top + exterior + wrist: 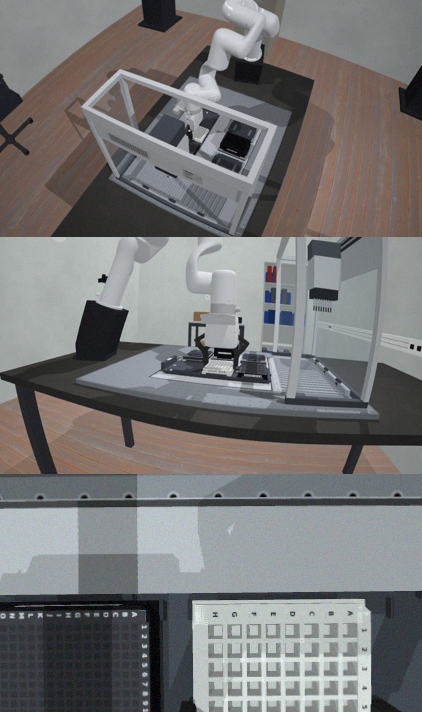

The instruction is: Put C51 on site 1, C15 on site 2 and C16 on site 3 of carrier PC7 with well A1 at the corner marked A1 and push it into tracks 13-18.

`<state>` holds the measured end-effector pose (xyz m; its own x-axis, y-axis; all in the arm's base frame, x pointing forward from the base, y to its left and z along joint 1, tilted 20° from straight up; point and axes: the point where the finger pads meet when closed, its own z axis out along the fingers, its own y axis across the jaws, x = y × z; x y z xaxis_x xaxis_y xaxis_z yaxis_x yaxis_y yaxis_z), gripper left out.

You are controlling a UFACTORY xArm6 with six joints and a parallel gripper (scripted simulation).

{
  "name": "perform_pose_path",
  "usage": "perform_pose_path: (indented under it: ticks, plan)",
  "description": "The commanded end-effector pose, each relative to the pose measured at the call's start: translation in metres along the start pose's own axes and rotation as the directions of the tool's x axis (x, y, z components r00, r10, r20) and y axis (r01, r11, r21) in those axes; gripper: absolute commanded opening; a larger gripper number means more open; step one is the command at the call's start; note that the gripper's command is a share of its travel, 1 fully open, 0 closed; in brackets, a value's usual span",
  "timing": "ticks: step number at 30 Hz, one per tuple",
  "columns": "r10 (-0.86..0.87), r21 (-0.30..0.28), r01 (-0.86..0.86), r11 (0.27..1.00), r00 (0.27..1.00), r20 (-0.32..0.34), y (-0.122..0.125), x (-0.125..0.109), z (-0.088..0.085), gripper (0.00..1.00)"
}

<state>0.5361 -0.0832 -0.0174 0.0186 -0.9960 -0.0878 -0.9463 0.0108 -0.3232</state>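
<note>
Exterior | end effector (220, 362) grips white plate (218, 367) | label C15

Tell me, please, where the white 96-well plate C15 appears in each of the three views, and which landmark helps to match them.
Top: plate C15 lies just left of centre, inside the white frame, below the arm's wrist.
Exterior: centre, low over the carrier, label facing the camera, held between the end effector's dark fingers.
Wrist: lower right, rows 1 to 5 showing.
Shared landmark: the dark 384-well plate beside it, right of it in the exterior view.
</note>
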Motion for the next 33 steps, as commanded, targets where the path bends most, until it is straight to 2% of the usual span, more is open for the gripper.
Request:
perform_pose_path:
  ticks: [1, 15, 16, 33]
  plan:
    - [0.000, 0.004, 0.000, 1.000, 1.000, -0.001, -0.0019, 0.0003, -0.0010, 0.00]
    - [0.000, 0.004, 0.000, 1.000, 1.000, -0.001, -0.0019, 0.0003, -0.0010, 0.00]
    - [0.000, 0.004, 0.000, 1.000, 1.000, -0.001, -0.0019, 0.0003, -0.0004, 1.00]
    - [0.000, 0.004, 0.000, 1.000, 1.000, -0.001, -0.0019, 0.0003, -0.0004, 1.00]
